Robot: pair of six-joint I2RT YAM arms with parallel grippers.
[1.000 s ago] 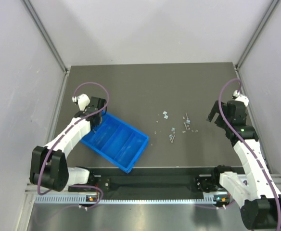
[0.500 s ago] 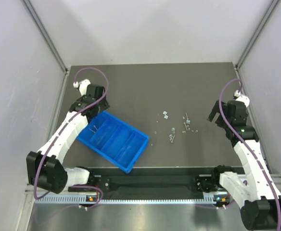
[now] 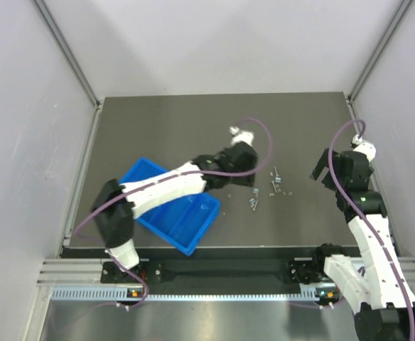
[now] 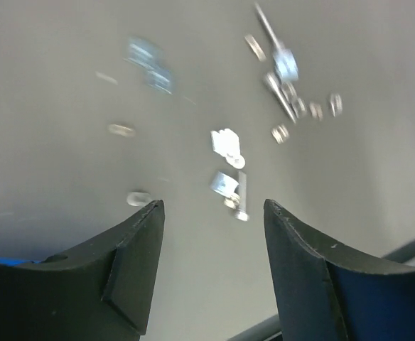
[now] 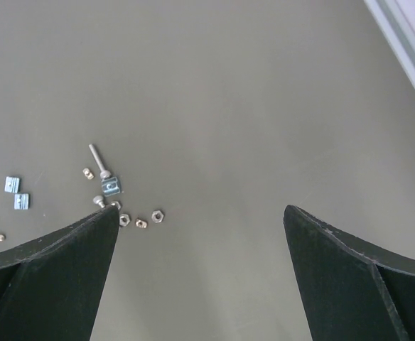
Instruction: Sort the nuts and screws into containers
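The loose screws [image 3: 253,203] and nuts [image 3: 282,190] lie scattered on the dark table right of centre. My left gripper [image 3: 249,182] hangs over their left part, open with nothing between its fingers. In the left wrist view a screw [image 4: 241,199] with blocky nuts [image 4: 225,142] lies just ahead of the left gripper [image 4: 213,206], and more pieces [image 4: 284,67] lie farther off, blurred. The blue tray of containers [image 3: 186,222] sits at the near left, partly under my left arm. My right gripper [image 3: 320,170] stands open to the right of the pile. In its wrist view the right gripper [image 5: 200,213] has a screw [image 5: 98,160] and hex nuts [image 5: 157,215] ahead to the left.
Grey walls close the table [image 3: 193,128] in on the left, back and right. A metal rail [image 3: 214,291] runs along the near edge by the arm bases. In the right wrist view the table's edge strip [image 5: 406,50] shows at the top right.
My left arm has swung from above the tray's far-left corner across to the loose parts, and its gripper has gone from shut to open. The right arm has shifted only slightly.
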